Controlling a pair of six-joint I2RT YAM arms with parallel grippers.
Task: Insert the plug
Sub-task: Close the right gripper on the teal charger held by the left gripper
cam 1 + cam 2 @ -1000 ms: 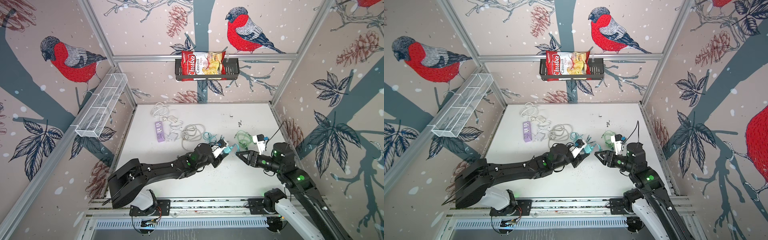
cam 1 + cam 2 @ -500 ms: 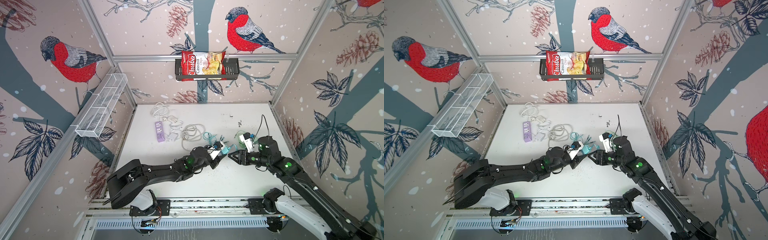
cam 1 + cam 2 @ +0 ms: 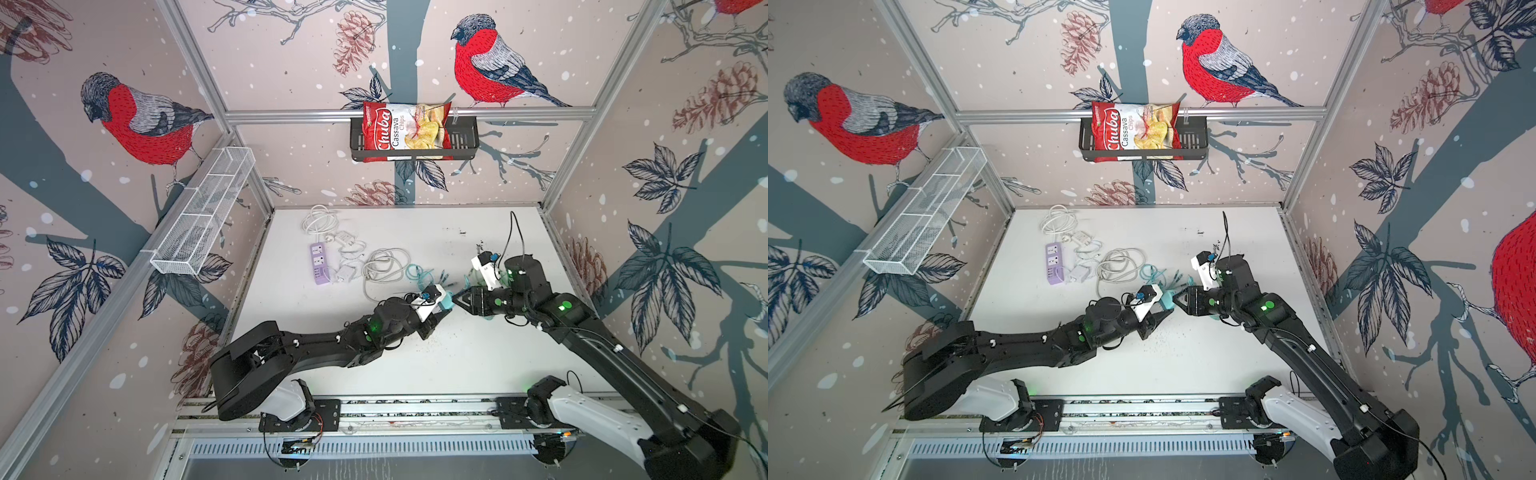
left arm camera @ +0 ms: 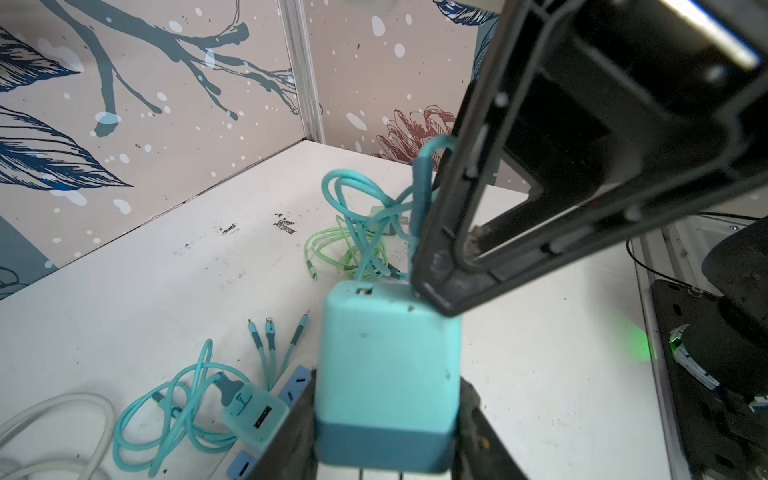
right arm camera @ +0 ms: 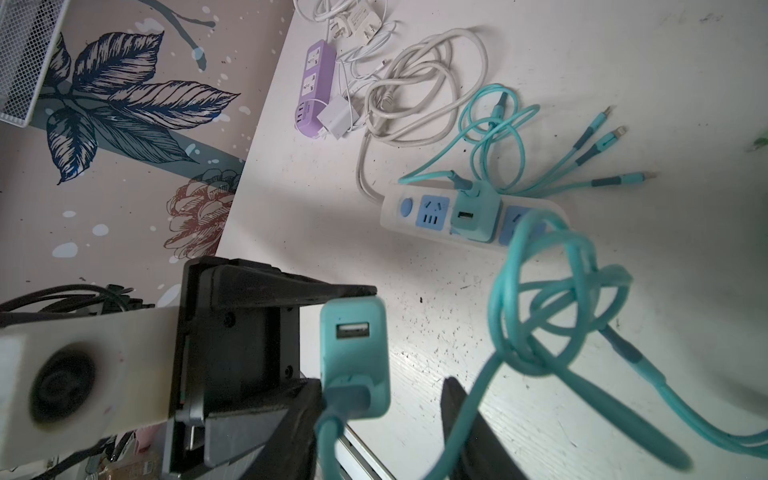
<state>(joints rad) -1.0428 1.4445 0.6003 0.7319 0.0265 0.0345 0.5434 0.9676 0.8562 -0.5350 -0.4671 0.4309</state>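
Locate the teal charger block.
In both top views the teal charger block hangs over the table middle, clamped in the left gripper, the right gripper meeting it from the right.

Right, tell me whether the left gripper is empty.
No, the left gripper is shut on a teal charger, as the left wrist view shows plainly.

Your top views bright and even, soft shadows on the counter [image 3: 478,361], edges bowed, your wrist views blurred up close.
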